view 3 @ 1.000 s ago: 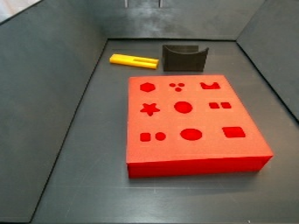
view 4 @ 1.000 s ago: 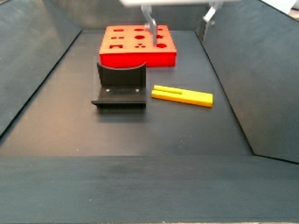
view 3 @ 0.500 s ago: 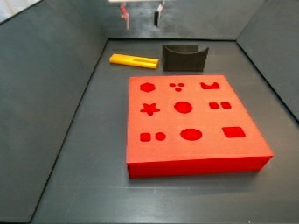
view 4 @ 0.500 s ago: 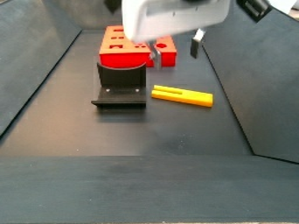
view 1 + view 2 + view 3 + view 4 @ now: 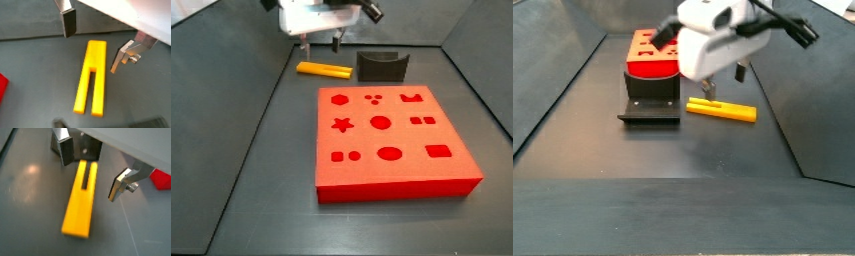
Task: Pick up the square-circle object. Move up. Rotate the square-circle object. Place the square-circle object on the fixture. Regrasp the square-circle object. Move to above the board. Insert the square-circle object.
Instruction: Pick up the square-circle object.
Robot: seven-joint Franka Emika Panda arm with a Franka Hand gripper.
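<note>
Pincer [image 5: 93, 44] open, hovering just above yellow peg [image 5: 91, 76], fingers [image 5: 69, 22] apart either side of one end, peg flat on dark floor beside black fixture [image 5: 651, 97], red board [image 5: 392, 142] nearby, no readable writing.

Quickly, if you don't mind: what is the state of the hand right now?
Hand: open, holding nothing, fingers on either side of the square-circle object, which lies on the floor.

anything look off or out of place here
Nothing stands out. The square-circle object lies flat on the floor beside the fixture, the board looks undamaged, and the open pincer hovers over the object, fingers either side, not touching it.
</note>
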